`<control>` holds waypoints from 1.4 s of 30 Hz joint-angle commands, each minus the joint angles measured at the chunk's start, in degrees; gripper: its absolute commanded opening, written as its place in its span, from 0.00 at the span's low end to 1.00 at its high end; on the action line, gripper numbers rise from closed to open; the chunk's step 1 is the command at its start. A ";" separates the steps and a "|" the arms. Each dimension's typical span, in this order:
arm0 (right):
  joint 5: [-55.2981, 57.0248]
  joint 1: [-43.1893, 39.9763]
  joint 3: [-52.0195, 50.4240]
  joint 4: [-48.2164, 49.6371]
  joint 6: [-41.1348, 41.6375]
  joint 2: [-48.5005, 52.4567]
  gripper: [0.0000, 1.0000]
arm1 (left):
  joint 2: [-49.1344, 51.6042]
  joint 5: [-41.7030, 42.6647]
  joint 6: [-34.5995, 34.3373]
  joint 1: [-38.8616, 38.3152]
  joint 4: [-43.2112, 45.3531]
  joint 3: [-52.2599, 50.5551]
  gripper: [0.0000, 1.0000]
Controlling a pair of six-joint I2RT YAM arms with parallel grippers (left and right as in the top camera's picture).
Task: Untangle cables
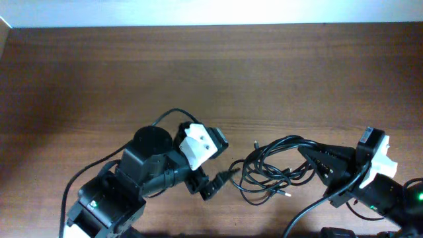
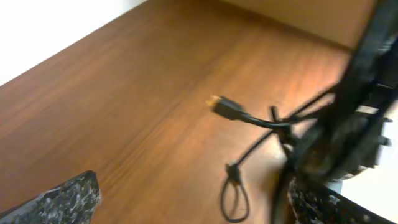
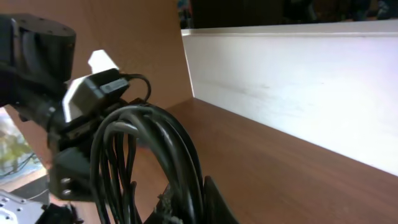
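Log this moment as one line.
left gripper: open, empty | right gripper: shut on thin black cables | cables: tangled, held above brown wooden table

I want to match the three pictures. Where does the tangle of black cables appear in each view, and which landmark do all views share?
Overhead: the cable tangle lies low, right of centre, between the two arms.
Left wrist: the cable tangle is right of centre, and its plug points left.
Right wrist: the cable tangle shows as large loops in the lower left foreground.
Shared landmark: the brown wooden table.
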 commanded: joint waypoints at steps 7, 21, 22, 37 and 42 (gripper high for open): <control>-4.48 -0.26 0.50 1.09 1.01 -0.07 0.04 | 7.04 7.63 -2.16 2.08 3.17 0.42 0.99; -2.69 -0.26 0.48 0.63 1.01 -0.07 0.04 | 9.29 -3.91 -54.12 8.46 2.62 0.42 0.00; -2.69 -0.26 0.48 0.63 1.01 -0.07 0.04 | 9.29 -2.71 -61.18 8.46 2.29 0.42 0.00; -2.71 -0.26 0.48 0.63 1.01 -0.07 0.04 | 9.29 9.73 -65.77 8.46 2.73 0.42 0.99; -2.01 -0.26 0.48 0.61 1.05 -0.07 0.04 | 7.17 9.99 -39.54 8.46 2.84 0.42 0.99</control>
